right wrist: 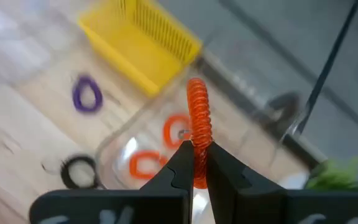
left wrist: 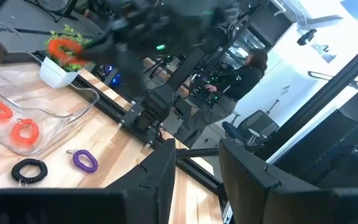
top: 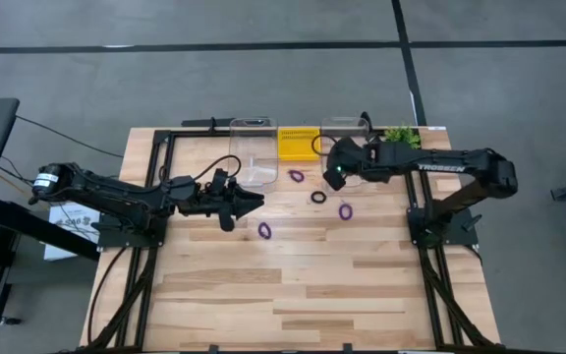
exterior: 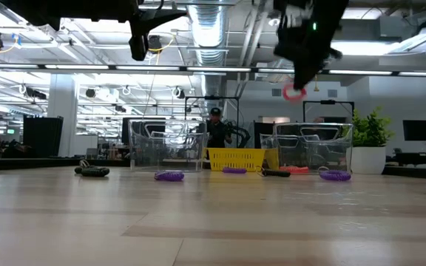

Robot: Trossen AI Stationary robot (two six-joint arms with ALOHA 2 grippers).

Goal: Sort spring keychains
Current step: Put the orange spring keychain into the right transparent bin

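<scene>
Now your right gripper [right wrist: 197, 163] pinches an orange keychain [right wrist: 198, 118] above the far-right clear bin [right wrist: 129, 140]; release it there next. Your left gripper [top: 247, 204] waits mid-table, fingers apart, empty.

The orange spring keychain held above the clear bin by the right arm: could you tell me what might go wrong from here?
1. The right gripper pinches the orange spring keychain only at its lower edge, so it could swing or slip before release.
2. It hangs high above the clear bin; dropped from there, it might bounce off the rim or land on the table beside the black keychain.
3. The left gripper waits nearby over the table.
</scene>
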